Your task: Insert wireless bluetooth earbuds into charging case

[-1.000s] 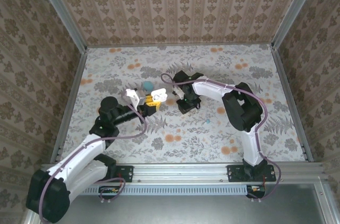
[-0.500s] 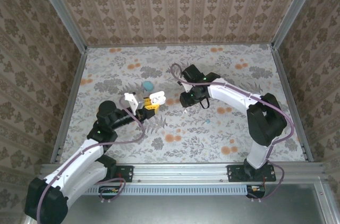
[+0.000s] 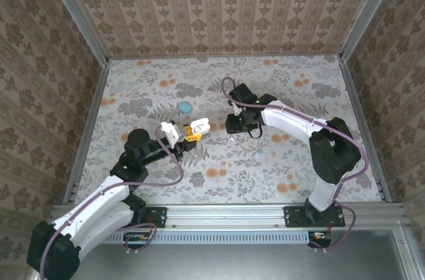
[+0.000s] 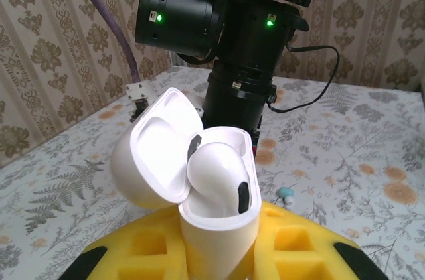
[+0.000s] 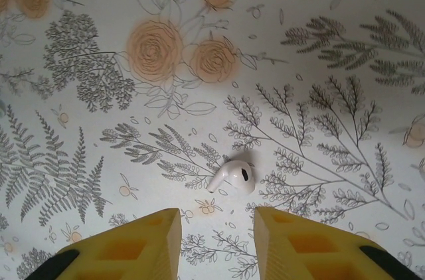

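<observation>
My left gripper (image 4: 216, 257) is shut on the white charging case (image 4: 216, 227), which stands upright between the yellow pads with its lid (image 4: 156, 150) flipped open to the left. One white earbud (image 4: 219, 177) sits in the case, its head sticking out. From above, the case (image 3: 199, 124) is at the tip of the left gripper (image 3: 190, 133). A second white earbud (image 5: 234, 177) lies on the floral table, just beyond the open right gripper (image 5: 217, 240). Its yellow fingers (image 5: 133, 243) hold nothing. From above, this earbud (image 3: 231, 139) lies by the right gripper (image 3: 234, 129).
A round teal object (image 3: 184, 107) lies behind the case. A tiny teal piece (image 3: 259, 150) lies right of the grippers, also visible past the case (image 4: 284, 194). The right arm's black wrist (image 4: 239, 48) stands close behind the case. Patterned walls (image 3: 219, 8) enclose the table.
The right arm's elbow has swung to the right, and the earbud on the table now shows beside its gripper. The left gripper has drawn the case slightly nearer.
</observation>
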